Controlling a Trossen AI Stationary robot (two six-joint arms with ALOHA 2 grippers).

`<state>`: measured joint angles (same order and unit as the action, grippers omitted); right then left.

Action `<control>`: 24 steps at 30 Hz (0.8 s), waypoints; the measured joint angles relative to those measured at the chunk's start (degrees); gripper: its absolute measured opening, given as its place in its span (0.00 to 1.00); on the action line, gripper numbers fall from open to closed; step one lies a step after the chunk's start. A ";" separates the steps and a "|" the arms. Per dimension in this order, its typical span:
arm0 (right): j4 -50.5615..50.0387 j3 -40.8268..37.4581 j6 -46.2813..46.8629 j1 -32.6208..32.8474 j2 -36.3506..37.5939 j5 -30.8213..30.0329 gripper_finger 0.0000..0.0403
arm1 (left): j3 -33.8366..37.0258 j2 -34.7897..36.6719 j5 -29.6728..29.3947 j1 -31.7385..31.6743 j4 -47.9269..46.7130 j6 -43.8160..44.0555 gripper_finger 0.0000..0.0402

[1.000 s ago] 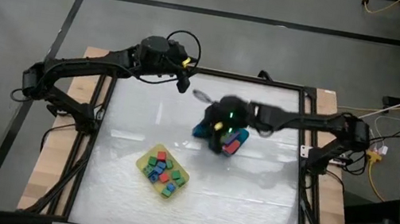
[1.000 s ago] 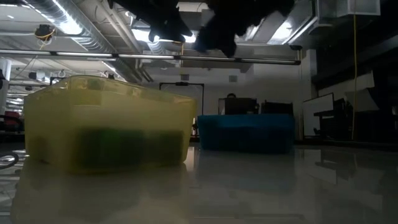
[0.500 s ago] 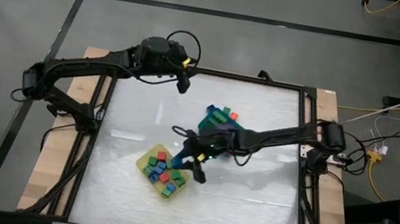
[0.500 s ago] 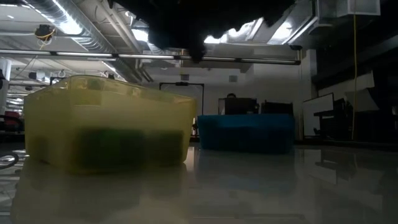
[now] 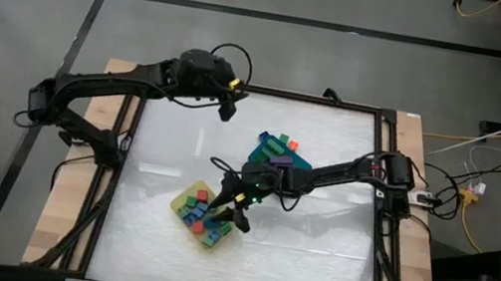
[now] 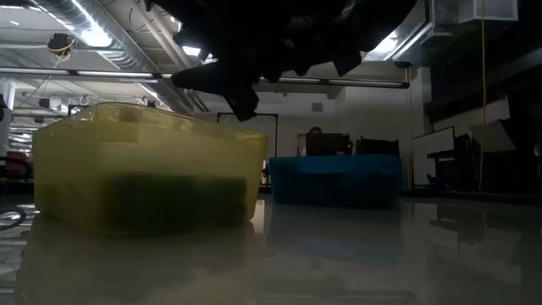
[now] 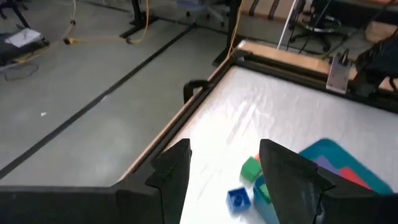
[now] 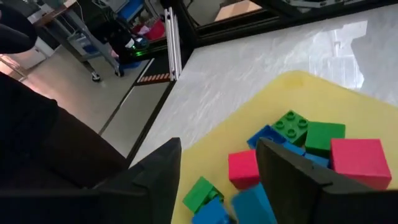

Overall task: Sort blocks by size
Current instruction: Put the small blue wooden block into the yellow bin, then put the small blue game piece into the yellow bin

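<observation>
My right gripper (image 5: 225, 207) hangs over the flat yellow plastic tray (image 5: 181, 196), its fingers parted with nothing between them. From the high view, that tray already carries a cluster of small plastic toy blocks (image 5: 200, 215) — red, green, blue — while the teal-blue tray (image 5: 264, 141) further back holds a second batch of blocks in green, purple and orange. Only a few blocks lie loose on the white table (image 5: 314, 251) that I can see, so I judge the sorting well along, perhaps near its end; whether each block sits with its proper size I cannot tell from here.

The low view shows the yellow tray's translucent wall (image 6: 144, 178) with dark arm links above it, and the teal-blue tray (image 6: 334, 180) behind.

In the left wrist view, my left gripper (image 7: 225, 168) waits spread and empty above the table's far edge, near a stray green and blue block beside the teal tray.

The right wrist view confirms it — the dark fingers (image 8: 292, 174) stand apart, gripping nothing, directly over the red, green and blue blocks (image 8: 292, 140) in the yellow tray.
</observation>
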<state>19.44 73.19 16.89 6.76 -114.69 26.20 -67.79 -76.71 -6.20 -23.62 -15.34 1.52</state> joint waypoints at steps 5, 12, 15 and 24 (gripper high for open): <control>-1.94 0.00 0.02 -1.13 2.28 0.33 0.52 | 0.00 0.00 0.00 0.00 -3.69 0.02 0.45; -18.38 0.00 -1.01 -5.40 13.08 -2.98 0.52 | 0.00 -1.27 2.65 -0.53 -8.31 -3.13 0.45; -25.03 0.00 -3.21 -7.35 18.88 -5.19 0.52 | -0.02 -3.10 8.06 -1.36 -9.41 -7.41 0.45; -34.96 0.01 -6.91 -12.11 33.51 -18.52 0.52 | -0.02 -15.41 20.69 -2.93 -7.41 -19.18 0.45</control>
<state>-15.52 73.20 9.98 -5.35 -81.18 7.68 -67.81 -92.11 14.49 -26.55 -22.74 -17.66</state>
